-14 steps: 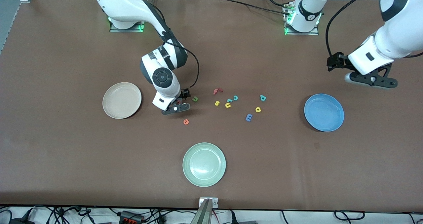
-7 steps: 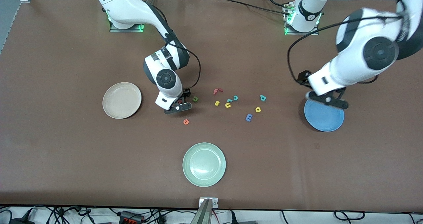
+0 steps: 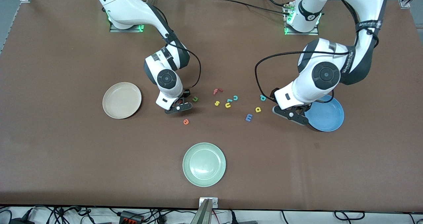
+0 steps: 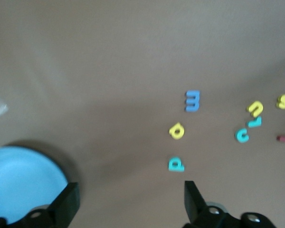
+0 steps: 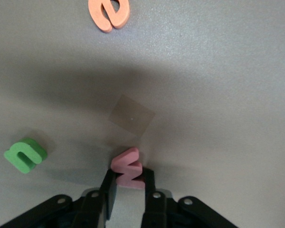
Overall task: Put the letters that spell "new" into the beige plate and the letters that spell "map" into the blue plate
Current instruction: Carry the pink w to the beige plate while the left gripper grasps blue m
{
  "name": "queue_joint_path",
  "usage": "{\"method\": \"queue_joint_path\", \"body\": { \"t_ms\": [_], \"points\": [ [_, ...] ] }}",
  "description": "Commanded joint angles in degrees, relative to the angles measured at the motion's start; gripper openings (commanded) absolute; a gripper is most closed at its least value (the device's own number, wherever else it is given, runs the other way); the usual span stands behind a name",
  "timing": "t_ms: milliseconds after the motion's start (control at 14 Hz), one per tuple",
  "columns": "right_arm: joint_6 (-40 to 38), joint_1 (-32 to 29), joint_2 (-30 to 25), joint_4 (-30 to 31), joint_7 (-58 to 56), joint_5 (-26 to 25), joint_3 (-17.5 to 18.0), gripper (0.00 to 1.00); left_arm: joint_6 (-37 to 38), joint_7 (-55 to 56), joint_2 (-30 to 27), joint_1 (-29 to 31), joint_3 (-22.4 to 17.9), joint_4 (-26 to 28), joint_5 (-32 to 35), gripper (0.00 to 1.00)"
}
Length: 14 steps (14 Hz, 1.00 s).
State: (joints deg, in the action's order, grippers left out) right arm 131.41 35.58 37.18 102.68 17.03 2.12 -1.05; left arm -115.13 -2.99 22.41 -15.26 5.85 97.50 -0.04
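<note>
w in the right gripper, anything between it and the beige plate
Nothing visible. The right gripper is shut on the w at table level, and only bare tabletop lies between it and the beige plate. The n and e lie off that path.

Brown table (image 3: pixel 66 158), loose foam letters (image 3: pixel 228 102) scattered at its middle, beige plate (image 3: pixel 122 100) toward right arm's end of them, blue plate (image 3: pixel 327 116) toward left arm's end, pale green plate (image 3: pixel 204 164) nearer the front camera.
</note>
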Motion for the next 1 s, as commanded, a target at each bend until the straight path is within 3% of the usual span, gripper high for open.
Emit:
{"method": "queue_joint_path", "body": {
  "t_ms": [0,214,427,712,926],
  "points": [
    [0.1,0.6,-0.3,0.0,-0.3,0.3,-0.5,0.1,-8.0,1.3,3.1,-4.6,-0.5,2.2,-0.2,0.95],
    [-0.7,-0.2,-3.1,0.0,-0.1,0.4,-1.0,0.03,-22.4,4.7,6.1,-6.9,-0.5,8.8,-0.1,0.96],
    [-8.5,-5.0,-8.5,0.2,-0.8,0.3,-3.9,0.03,-32.1,4.7,9.7,-9.3,-0.6,11.2,0.1,0.96],
    [-15.1,-15.2,-11.5,1.8,-3.8,0.2,-4.5,0.03,-38.4,4.8,14.0,-10.3,-0.7,11.1,0.1,0.89],
    [-14.3,-17.2,-12.6,7.4,-3.6,0.0,-5.4,0.05,-39.8,4.8,15.8,-10.6,-1.6,9.9,0.1,0.81]
  ]
}}
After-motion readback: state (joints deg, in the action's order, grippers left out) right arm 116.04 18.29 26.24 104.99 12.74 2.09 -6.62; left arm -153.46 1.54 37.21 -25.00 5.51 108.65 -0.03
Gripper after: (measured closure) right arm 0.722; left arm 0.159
